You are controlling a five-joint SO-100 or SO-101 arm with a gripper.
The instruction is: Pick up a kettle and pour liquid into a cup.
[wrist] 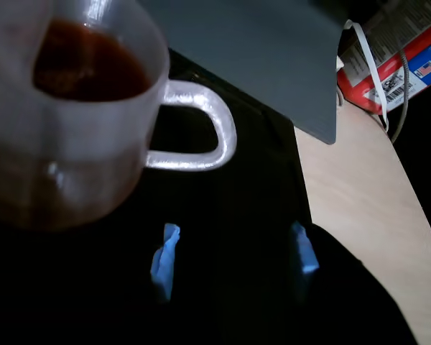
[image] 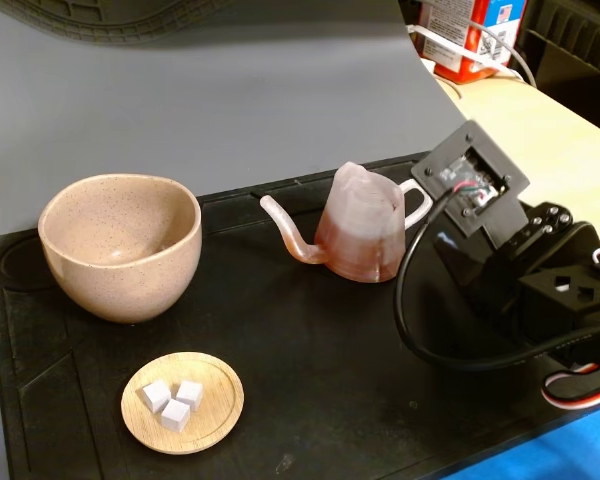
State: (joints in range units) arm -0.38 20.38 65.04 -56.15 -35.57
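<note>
The kettle (image: 361,228) is seen standing upright on the black mat (image: 310,400), well apart from the cup (image: 120,245), which is placed to its left in the fixed view; its spout (image: 288,236) is pointed toward the cup, while its loop handle (image: 416,203) is turned the opposite way, toward the arm. In the wrist view the gripper (wrist: 233,262) is held spread and empty, its two blue-padded fingertips (wrist: 164,262) lying just below the handle (wrist: 201,126) and not touching it; reddish liquid (wrist: 86,65) is visible inside the kettle body. The handle loop is thus found directly ahead of the spread fingers, slightly toward the left fingertip, its plane running roughly across the line of approach; it is judged that a short forward advance is needed before the loop's outer bar can be clamped. A wooden saucer (image: 183,402) with white cubes (image: 173,401) is left aside near the front edge of the mat, clear of the kettle-to-cup line.
</note>
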